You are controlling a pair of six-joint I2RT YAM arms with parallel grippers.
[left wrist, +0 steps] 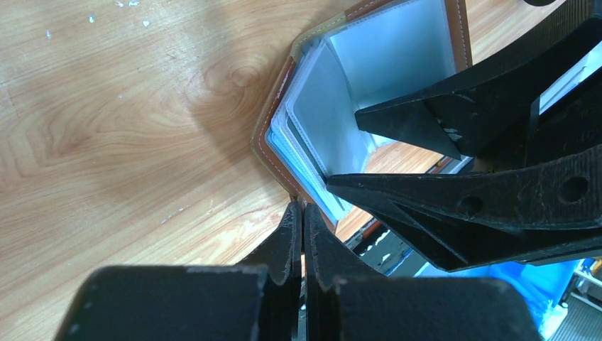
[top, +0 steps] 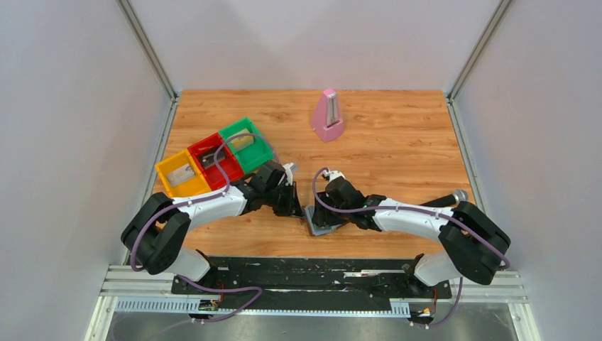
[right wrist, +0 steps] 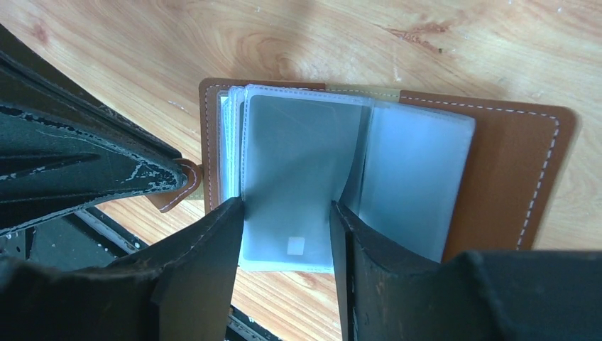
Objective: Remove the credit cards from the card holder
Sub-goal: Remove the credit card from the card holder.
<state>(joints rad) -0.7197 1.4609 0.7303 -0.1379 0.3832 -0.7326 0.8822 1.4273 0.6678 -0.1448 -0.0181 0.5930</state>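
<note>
The card holder (top: 325, 224) lies open on the table between my two grippers, brown outside (right wrist: 511, 170), with clear grey-blue sleeves inside (left wrist: 397, 50). A grey-silver credit card (right wrist: 294, 163) with a small chip sits in an upright sleeve. My left gripper (left wrist: 304, 207) is shut on the holder's brown rim by the clasp tab (right wrist: 181, 190). My right gripper (right wrist: 286, 213) is open, with one finger (right wrist: 220, 241) on each side of that card's sleeve. In the top view the left gripper (top: 295, 204) and the right gripper (top: 321, 206) almost meet over the holder.
Yellow (top: 170, 186), red (top: 228, 169) and green (top: 259, 153) trays stand in a row at the left. Each holds a flat item: grey, dark and tan. A pink metronome (top: 328, 115) stands at the back. The table's near edge and black rail lie just in front of the holder.
</note>
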